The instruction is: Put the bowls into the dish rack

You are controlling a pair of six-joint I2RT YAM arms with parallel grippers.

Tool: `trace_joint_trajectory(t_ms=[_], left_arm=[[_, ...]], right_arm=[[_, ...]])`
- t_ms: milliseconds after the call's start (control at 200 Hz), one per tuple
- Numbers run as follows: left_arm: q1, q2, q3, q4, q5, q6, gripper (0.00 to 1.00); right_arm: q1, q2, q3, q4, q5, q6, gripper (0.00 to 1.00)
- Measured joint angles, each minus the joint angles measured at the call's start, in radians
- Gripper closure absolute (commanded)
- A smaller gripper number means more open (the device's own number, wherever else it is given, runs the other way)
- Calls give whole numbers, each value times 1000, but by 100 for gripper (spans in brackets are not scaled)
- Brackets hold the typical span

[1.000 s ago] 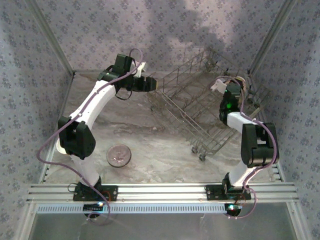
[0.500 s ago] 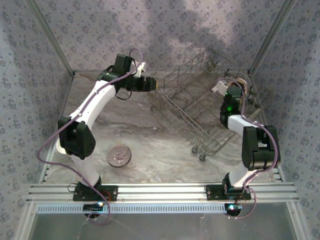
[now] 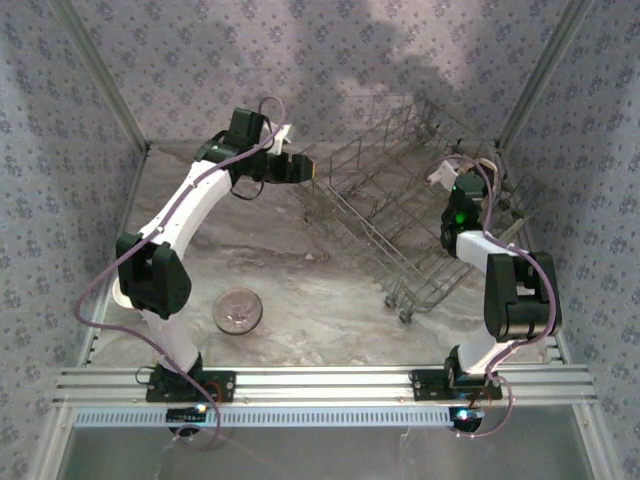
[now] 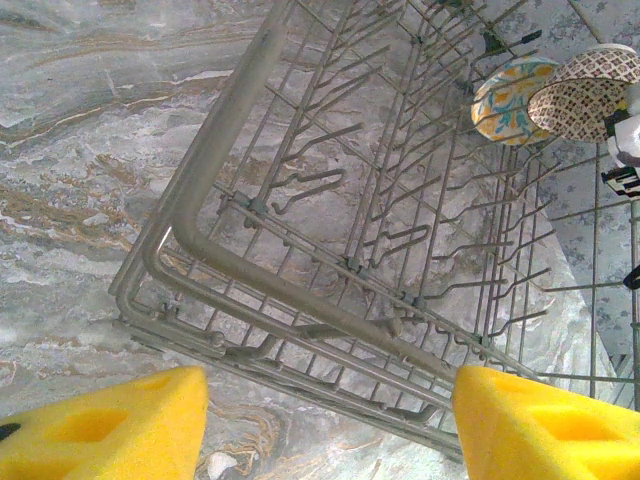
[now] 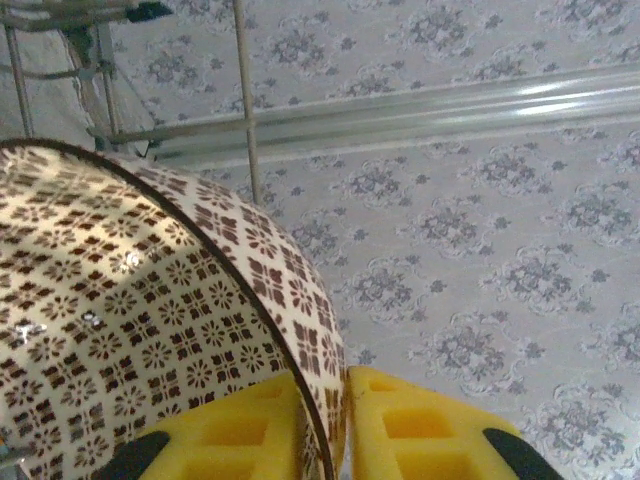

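Observation:
The dish rack [image 3: 385,215] stands skewed across the back right of the table, a grey wire basket with tines. In the right wrist view, a cream bowl with a brown pattern [image 5: 130,330] has its rim between the yellow pads of my right gripper [image 5: 340,420], which is opening at the rack's far right side [image 3: 478,172]. The left wrist view shows that bowl [image 4: 585,92] beside a colourful yellow-and-blue bowl [image 4: 510,98] standing in the rack [image 4: 230,130]. My left gripper [image 4: 325,440] hangs open over the rack's left corner [image 3: 305,168], holding nothing. A grey-speckled bowl [image 3: 238,310] sits on the table.
Patterned walls enclose the table on three sides, and the right wall [image 5: 480,250] is close behind the brown-patterned bowl. The rack's tall wire side [image 5: 245,100] rises next to it. Marbled table surface [image 3: 290,270] lies between the speckled bowl and the rack.
My right gripper has shifted a little to the right and toward the front with the brown-patterned bowl. The left arm has stayed still.

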Motion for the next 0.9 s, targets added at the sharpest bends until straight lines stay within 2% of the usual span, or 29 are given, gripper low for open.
trace_joint_trajectory(t_ms=[490,620,900], left_arm=[[0,1,0,0,0,0,34],[0,5,0,0,0,0,34],[0,10,0,0,0,0,34]], right_arm=[[-8,23,-3,-60,39,17,60],[-8,27,-3,-64,40,29,52],[-10,38,-3,-66,44,50,46]])
